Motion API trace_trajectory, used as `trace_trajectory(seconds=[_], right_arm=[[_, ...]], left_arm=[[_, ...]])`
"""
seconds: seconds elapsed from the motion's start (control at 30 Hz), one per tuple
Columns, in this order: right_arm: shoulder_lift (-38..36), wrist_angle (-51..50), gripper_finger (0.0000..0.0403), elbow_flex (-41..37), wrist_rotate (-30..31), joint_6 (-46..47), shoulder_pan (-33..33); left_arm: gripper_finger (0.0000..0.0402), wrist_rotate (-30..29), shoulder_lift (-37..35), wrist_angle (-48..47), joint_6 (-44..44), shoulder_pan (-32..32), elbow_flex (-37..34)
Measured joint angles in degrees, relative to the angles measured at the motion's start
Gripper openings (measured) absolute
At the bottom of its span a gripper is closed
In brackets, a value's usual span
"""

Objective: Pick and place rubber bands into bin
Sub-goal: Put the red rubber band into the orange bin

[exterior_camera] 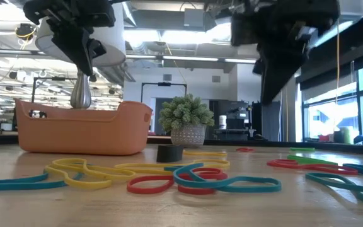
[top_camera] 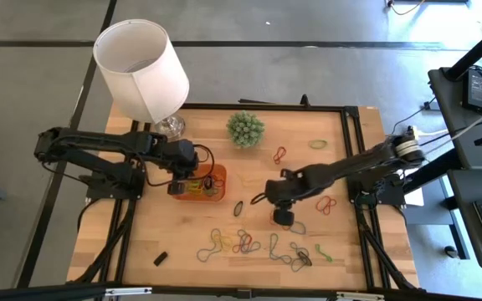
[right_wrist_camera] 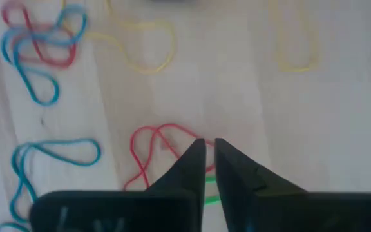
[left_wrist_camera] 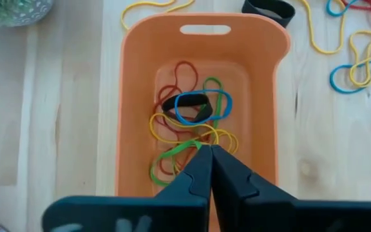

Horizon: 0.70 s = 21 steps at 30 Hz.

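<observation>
The orange bin [top_camera: 212,193] [left_wrist_camera: 198,29] sits left of the table's middle and holds several rubber bands [left_wrist_camera: 195,109]. My left gripper [left_wrist_camera: 206,149] [top_camera: 192,184] hangs over the bin, shut on nothing. Many more bands [top_camera: 249,244] [exterior_camera: 188,180] lie loose toward the near edge. My right gripper [right_wrist_camera: 210,145] [top_camera: 284,219] is above these, lifted off the table, with its fingers almost together. A green band [right_wrist_camera: 205,190] shows between them. My left gripper holds nothing between its fingertips. The green band below them lies among the bands in the bin. My right gripper has nothing between its fingers. It comes from above, and its own fingers hide part of the green band on the table below.
A white lampshade [top_camera: 141,67] stands at the far left corner just behind the bin, and a small potted plant [top_camera: 245,128] near the far edge. More bands [top_camera: 328,203] lie on the right side. A small black piece [top_camera: 161,258] rests near the near-left edge.
</observation>
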Motion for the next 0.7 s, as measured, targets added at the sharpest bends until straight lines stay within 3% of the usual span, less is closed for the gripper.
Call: trace_trajectory(seconds=[0.23,0.37,0.7], right_arm=[[9.8,-0.7,0.0094,3.9,-4.8,-1.5,1.5],[12.8,-0.6,0.0115,4.9,-4.9,-1.4,3.4],[17.1,0.9,0.0103,5.1,-4.6,-1.4,6.3]], left_arm=[[0.0001,0.1,0.0,-0.4,4.5,0.2,0.0],[0.0002,3.8,-1.1,0.7,7.0,2.0,-2.1],[0.0002,7.1,-11.2,7.4,0.0,5.3,-13.0]])
